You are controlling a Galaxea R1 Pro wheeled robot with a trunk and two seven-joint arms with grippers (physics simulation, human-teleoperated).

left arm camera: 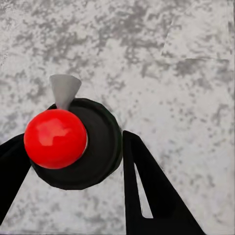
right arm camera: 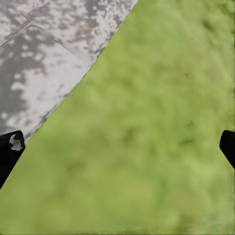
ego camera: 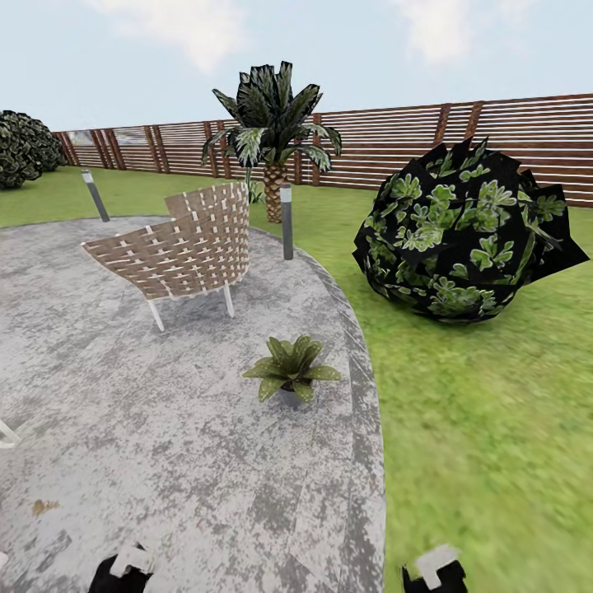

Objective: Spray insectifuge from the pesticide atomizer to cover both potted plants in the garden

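Left wrist view shows the left gripper (left arm camera: 73,166) grasping the red-capped black pesticide atomizer (left arm camera: 73,144). Right gripper (right arm camera: 117,147) hangs released. One green rosette potted plant (ego camera: 291,371) sits mid-frame on the mottled grey patio (ego camera: 165,461); spraying seemingly remains.

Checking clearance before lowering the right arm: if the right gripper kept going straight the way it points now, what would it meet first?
Probably the lawn: the right gripper points onto bare grass just beside the patio edge, with nothing between. How far off the grass lies is unclear.

A potted plant (ego camera: 291,371) stands on the patio (ego camera: 123,428), a wicker chair (ego camera: 177,247) behind it.
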